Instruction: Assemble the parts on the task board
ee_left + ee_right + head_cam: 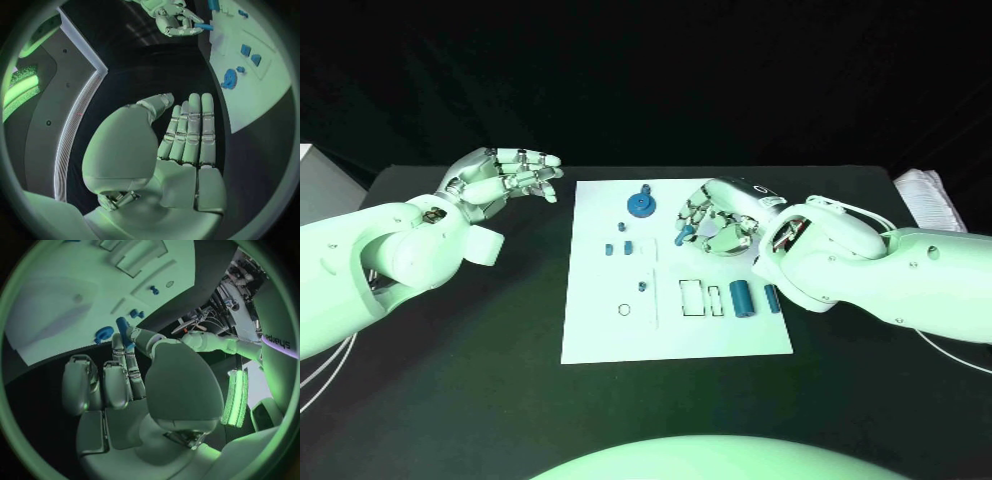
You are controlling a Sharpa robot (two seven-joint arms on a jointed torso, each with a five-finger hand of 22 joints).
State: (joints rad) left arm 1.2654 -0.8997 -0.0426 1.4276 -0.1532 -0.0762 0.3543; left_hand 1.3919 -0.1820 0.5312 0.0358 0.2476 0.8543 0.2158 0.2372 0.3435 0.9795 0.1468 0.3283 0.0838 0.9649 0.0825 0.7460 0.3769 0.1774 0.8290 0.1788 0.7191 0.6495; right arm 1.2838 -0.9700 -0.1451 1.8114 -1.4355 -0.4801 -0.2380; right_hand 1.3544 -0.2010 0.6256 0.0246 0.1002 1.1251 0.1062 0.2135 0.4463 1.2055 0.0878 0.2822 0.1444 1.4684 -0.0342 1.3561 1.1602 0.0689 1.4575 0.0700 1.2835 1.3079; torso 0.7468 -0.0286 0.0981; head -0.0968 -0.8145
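Black table: right hand [711, 222] pinches a half-hidden blue part [681, 238] (left hand [502, 178] empty, fingers apart).

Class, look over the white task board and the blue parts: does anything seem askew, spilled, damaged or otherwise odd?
Nothing stands out. The task board lies flat and square on the table, undamaged. The blue gear and the two blue cylinders rest neatly on it. The right robot hand pinches one small blue part above the board; the left robot hand holds nothing.

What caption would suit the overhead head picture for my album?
Right hand pinches a small blue part over the white task board; left hand waits beside it, holding nothing.
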